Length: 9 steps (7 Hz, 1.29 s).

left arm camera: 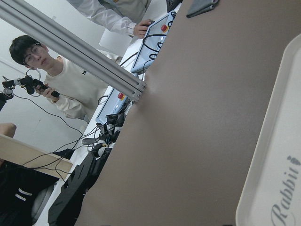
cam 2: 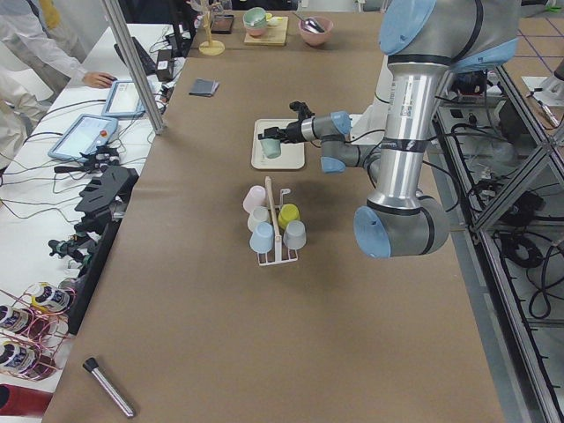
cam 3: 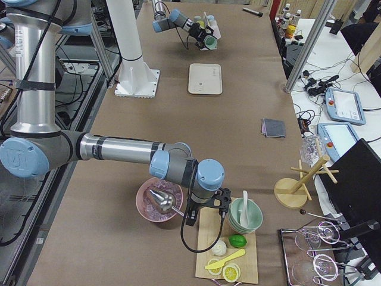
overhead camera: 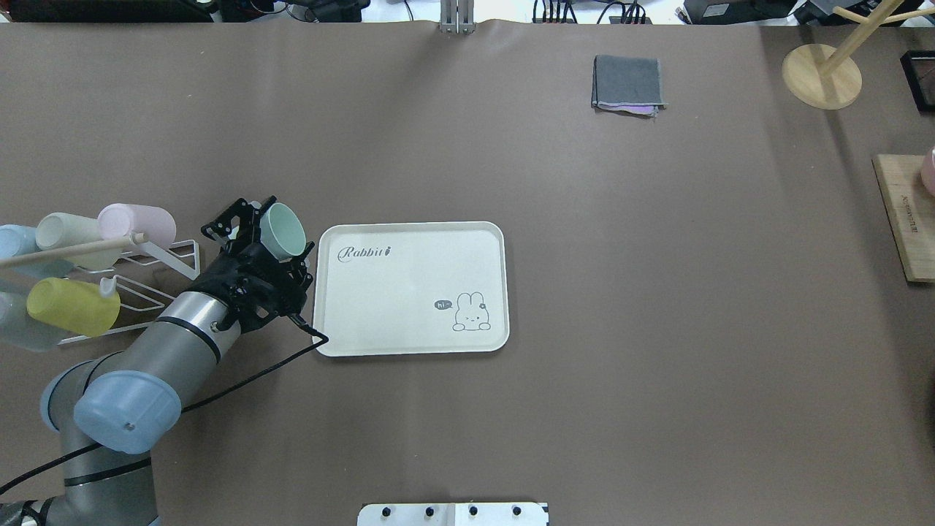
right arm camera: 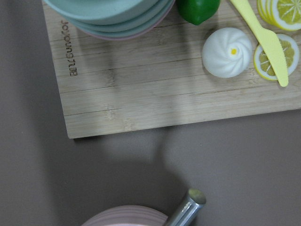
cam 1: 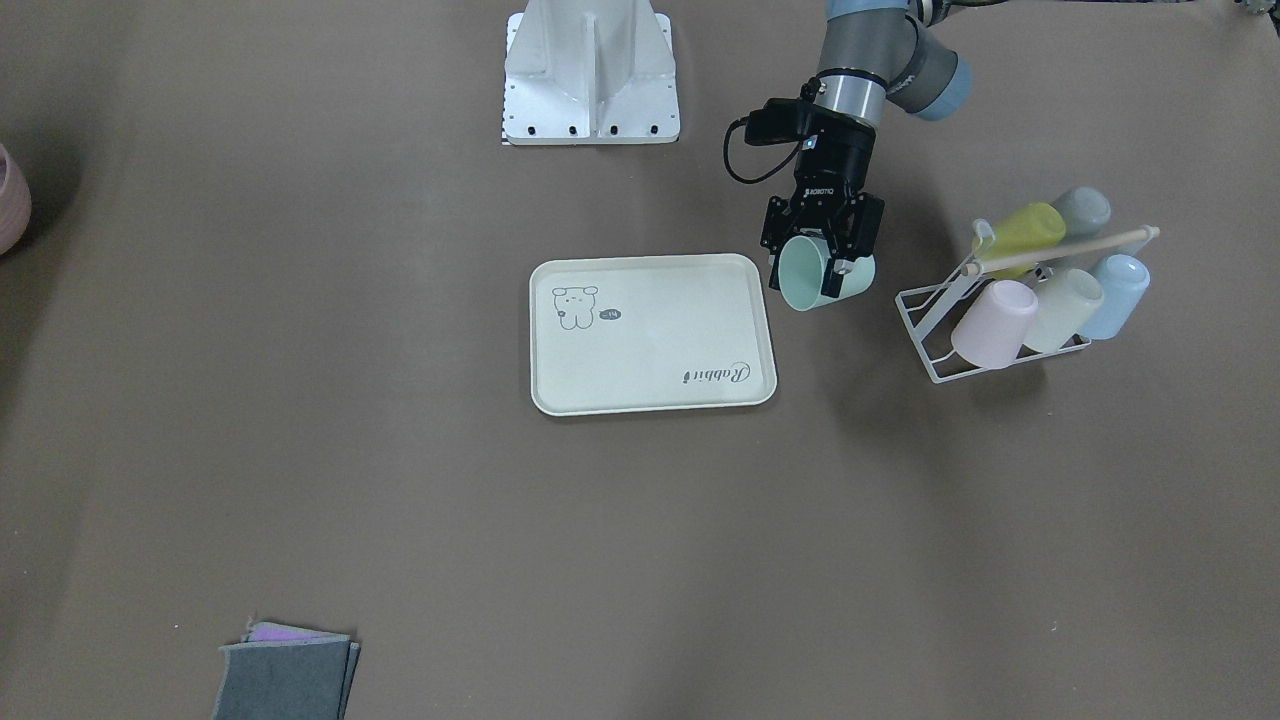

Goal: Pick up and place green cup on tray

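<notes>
The green cup (cam 1: 805, 282) is a pale mint tumbler lying on its side in my left gripper (cam 1: 835, 262), which is shut on its wall. It hangs above the table just off the tray's short edge, between the tray and the cup rack. Its mouth points toward the tray in the overhead view (overhead camera: 285, 225). The cream tray (cam 1: 650, 335) with the rabbit drawing and "Rabbit" script lies flat with nothing on it (overhead camera: 413, 288). The left wrist view shows part of the tray. My right gripper (cam 3: 205, 214) shows only in the exterior right view, and it is open.
A white wire rack (cam 1: 925, 325) right of the cup holds pink (cam 1: 993, 322), cream, blue, grey and yellow-green (cam 1: 1025, 235) cups. A folded grey cloth (overhead camera: 628, 84) lies far off. A wooden board (overhead camera: 906, 215) and a wooden stand (overhead camera: 822, 73) are at the right end.
</notes>
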### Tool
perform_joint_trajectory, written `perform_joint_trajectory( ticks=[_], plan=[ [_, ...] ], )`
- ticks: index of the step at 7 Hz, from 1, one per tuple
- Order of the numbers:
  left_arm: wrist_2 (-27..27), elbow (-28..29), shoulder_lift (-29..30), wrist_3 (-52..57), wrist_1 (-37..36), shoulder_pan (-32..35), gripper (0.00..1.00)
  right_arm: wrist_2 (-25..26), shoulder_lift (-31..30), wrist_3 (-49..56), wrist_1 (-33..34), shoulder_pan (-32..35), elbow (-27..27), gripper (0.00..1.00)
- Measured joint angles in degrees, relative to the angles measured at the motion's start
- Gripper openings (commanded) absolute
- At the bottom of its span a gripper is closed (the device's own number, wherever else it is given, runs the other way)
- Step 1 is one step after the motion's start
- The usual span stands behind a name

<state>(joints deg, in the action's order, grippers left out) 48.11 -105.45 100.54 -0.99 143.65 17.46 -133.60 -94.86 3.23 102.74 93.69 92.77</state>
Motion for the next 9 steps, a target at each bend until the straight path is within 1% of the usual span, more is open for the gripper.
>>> perform_joint_trajectory(
  ticks=[2, 5, 6, 7, 9],
  plan=[
    [0.03, 7.3, 5.27, -3.65, 7.83, -0.28, 0.81, 0.0, -0.3, 0.02, 0.0, 0.0, 0.03, 1.0],
    [-0.02, 19.33, 14.22, -9.38, 15.64, -0.28, 0.81, 0.0, -0.49, -0.04, 0.0, 0.0, 0.17, 1.0],
    [-0.01, 22.68, 16.06, -10.7, 18.96, -0.27, 0.81, 0.0, -0.5, -0.01, 0.0, 0.0, 0.19, 1.0],
    [0.02, 24.9, 17.05, -12.53, 22.29, -0.34, 0.81, 0.0, -0.5, 0.01, 0.0, 0.0, 0.2, 1.0],
    [0.39, 26.9, 17.59, -16.96, 26.85, -0.69, 0.83, 0.0, -0.5, 0.02, 0.0, 0.0, 0.14, 1.0]
  ],
)
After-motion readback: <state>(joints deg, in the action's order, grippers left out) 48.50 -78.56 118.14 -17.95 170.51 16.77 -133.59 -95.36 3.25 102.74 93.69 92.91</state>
